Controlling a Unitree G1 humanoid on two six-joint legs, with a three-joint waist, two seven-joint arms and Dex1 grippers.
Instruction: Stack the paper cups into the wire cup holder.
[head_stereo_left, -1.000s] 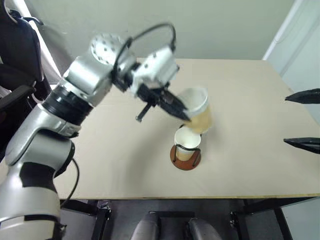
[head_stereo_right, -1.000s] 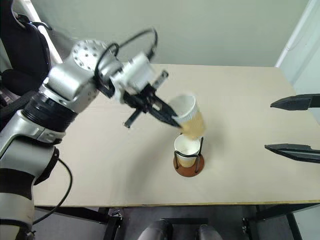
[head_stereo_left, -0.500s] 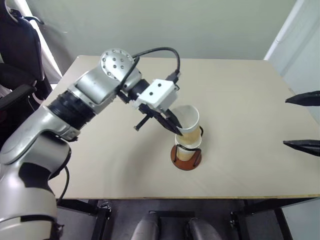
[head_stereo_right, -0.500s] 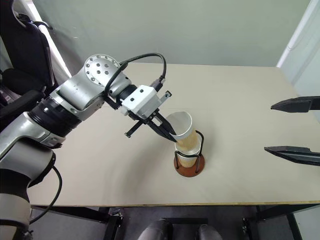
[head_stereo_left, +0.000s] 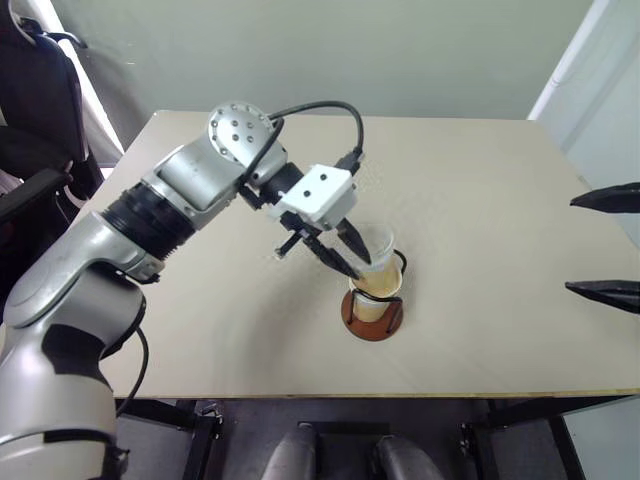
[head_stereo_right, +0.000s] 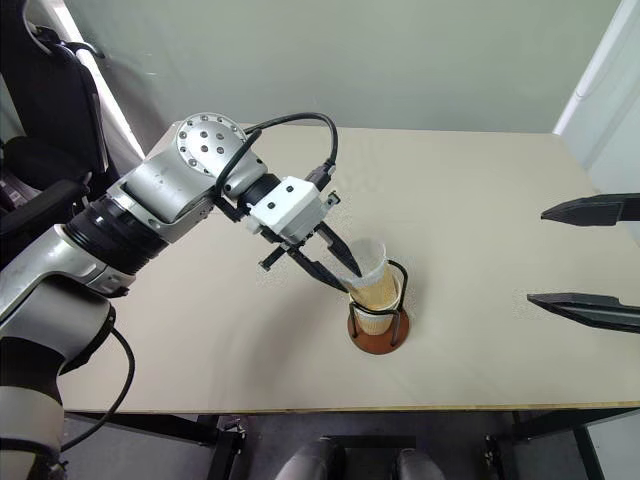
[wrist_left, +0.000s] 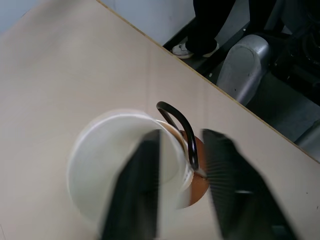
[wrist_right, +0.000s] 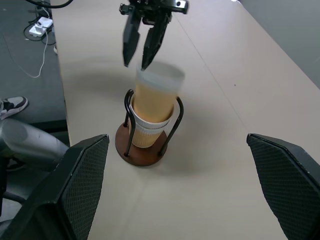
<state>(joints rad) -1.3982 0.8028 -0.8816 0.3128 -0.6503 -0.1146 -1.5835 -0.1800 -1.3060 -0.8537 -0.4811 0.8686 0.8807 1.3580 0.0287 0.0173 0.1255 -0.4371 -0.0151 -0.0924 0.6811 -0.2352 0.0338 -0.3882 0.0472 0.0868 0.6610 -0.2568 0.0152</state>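
Near the middle of the bench (head_stereo_left: 200, 330), as the left eye view has it, the wire cup holder (head_stereo_left: 371, 318) stands upright on its reddish-brown base, with a paper cup seated between its two black loops. A second paper cup (head_stereo_left: 372, 262) sits nested into that lower one, its white rim well above the loops and blurred. The left gripper (head_stereo_left: 352, 258) reaches down to this upper cup from the side away from the right arm, its fingers parted; one black tip lies at the cup's rim and the other just outside its wall. Whether they touch the cup cannot be told here. Far from the holder, at the bench's edge, the right gripper (head_stereo_left: 605, 242) hangs with its two fingers spread wide and nothing between them.

From the left wrist view, the upper cup's white mouth lies under one finger, which crosses over its opening, while the other finger (wrist_left: 227, 170) stands outside the rim, beyond one black loop of the holder; a gap shows between the two.

From the right wrist view, the side of the stack appears: a lower paper cup (wrist_right: 148, 131), white-rimmed, inside the loops, the tan upper cup rising from it, and the left arm's fingers slightly apart just above its rim.
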